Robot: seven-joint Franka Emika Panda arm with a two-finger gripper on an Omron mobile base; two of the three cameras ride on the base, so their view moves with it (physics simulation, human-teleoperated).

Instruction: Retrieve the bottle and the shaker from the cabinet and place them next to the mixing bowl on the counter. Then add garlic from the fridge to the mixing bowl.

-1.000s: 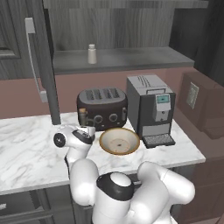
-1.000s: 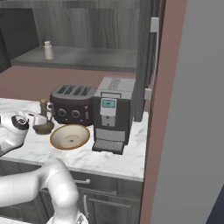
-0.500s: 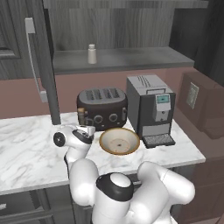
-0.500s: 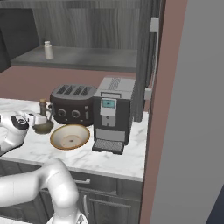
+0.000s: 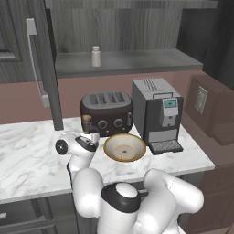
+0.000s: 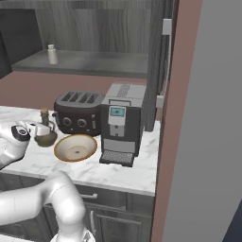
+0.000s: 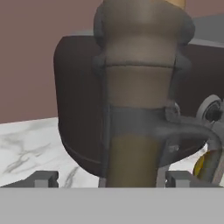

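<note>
The bottle, a brown glass cruet with a handle, stands upright on the marble counter just left of the mixing bowl. My gripper is open around it. In the hand view the bottle rises between the two fingertips, which stand wide, with a gap on the left side. The white shaker stands on the open cabinet's shelf above. The garlic is out of view.
A dark toaster stands right behind the bottle, and a coffee machine stands right of the bowl. The open cabinet door hangs down to the counter at the left.
The jaws are open wide around the bottle, which stays standing by the bowl. The arm has barely moved.
</note>
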